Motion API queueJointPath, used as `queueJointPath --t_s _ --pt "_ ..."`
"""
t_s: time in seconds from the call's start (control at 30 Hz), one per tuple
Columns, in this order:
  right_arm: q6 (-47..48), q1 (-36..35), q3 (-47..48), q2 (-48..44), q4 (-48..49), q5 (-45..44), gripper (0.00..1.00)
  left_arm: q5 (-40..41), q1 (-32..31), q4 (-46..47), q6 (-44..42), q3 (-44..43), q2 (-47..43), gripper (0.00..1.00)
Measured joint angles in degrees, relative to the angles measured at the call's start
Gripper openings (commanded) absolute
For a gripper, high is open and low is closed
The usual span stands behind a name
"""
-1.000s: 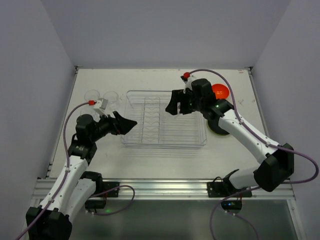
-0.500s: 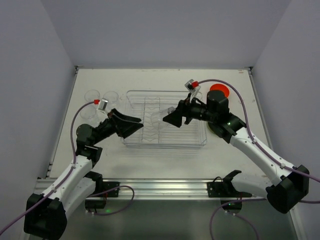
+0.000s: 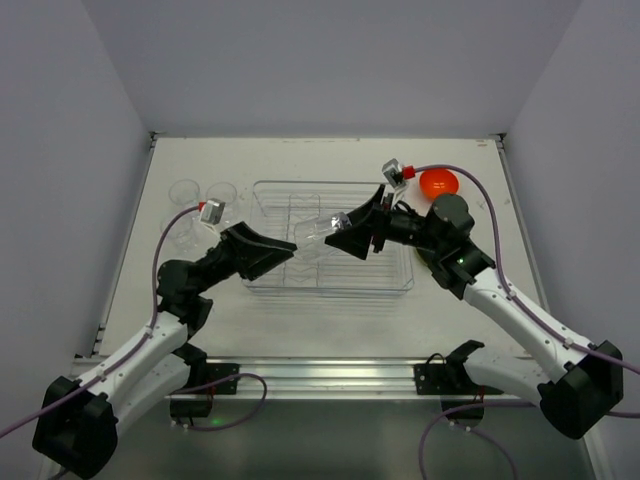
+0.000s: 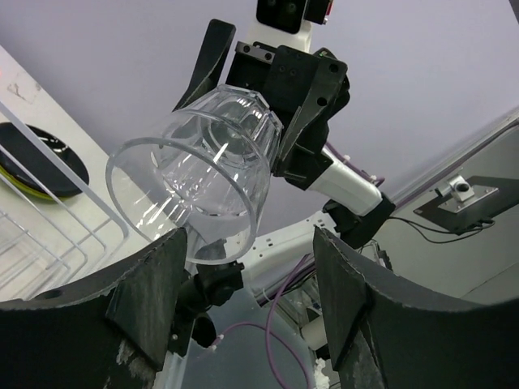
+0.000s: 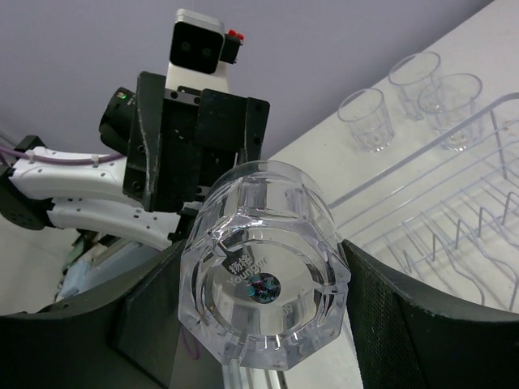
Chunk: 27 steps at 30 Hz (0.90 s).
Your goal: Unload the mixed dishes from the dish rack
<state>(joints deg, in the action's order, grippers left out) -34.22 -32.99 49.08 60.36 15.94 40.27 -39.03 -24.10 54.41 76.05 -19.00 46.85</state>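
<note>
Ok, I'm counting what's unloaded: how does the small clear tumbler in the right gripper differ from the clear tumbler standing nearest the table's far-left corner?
The gripped tumbler hangs over the clear plastic dish rack in the right gripper; the corner tumbler rests on the table outside the rack, untouched. The gripped tumbler lies tilted sideways, mouth toward the left gripper; the corner tumbler stands upright. Both are small and clear.

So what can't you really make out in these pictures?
- black plate on yellow-green plate: right arm covers them from above; left wrist view cuts them at its edge.
- left fingers touching the tumbler or not: clear glass overlaps one finger in left wrist view; too small from above.
- orange bowl: near side behind the right arm, top view.
</note>
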Motion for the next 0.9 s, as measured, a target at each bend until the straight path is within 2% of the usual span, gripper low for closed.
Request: queueJointPath --t_s 0.17,0.3,0.43,0.53,0.57,0.6,0.67,0.8,0.83,0.87,0.9 --pt "-3.5 -0.5 -0.7 1.0 5.2 1.4 0.0 1.3 -1.2 0.8 1.5 -0.3 0.7 0.64" --pt "-6.2 -1.6 -1.3 1.6 9.5 1.8 0.0 1.8 -1.9 1.0 2.1 -0.7 0.8 0.52" --pt "-7.3 -3.2 -1.5 2.6 12.0 1.7 0.0 1.9 -2.3 2.0 2.4 -1.4 1.2 0.48" --pt "-8.1 -3.8 -2.1 3.4 13.2 1.3 0.0 2.0 -2.7 2.7 2.7 -1.4 1.3 0.24" --pt "-8.3 -3.8 -2.6 3.5 13.7 1.3 0.0 2.0 -2.7 3.1 2.7 -1.4 1.3 0.12" --pt "-8.5 -3.8 -3.0 3.7 14.0 1.3 0.0 2.0 -2.9 3.3 3.0 -1.4 1.3 0.07" --pt "-8.5 -3.8 -3.5 4.1 15.1 1.4 0.0 2.1 -3.1 3.7 3.4 -1.5 1.3 0.0" --pt "-8.3 -3.8 -3.7 4.8 17.0 1.4 0.0 2.3 -3.1 3.7 4.0 -1.5 1.3 0.0" --pt "-8.3 -3.8 -3.8 4.9 17.4 1.4 0.05 2.4 -3.1 3.7 4.0 -1.5 1.2 0.0" --pt "-8.3 -3.8 -4.0 4.9 17.9 1.4 0.36 2.4 -3.1 3.7 4.0 -1.5 1.2 0.0" --pt "-8.3 -3.8 -4.2 4.9 18.3 1.3 0.53 2.4 -3.1 3.7 3.9 -1.4 1.1 0.0"
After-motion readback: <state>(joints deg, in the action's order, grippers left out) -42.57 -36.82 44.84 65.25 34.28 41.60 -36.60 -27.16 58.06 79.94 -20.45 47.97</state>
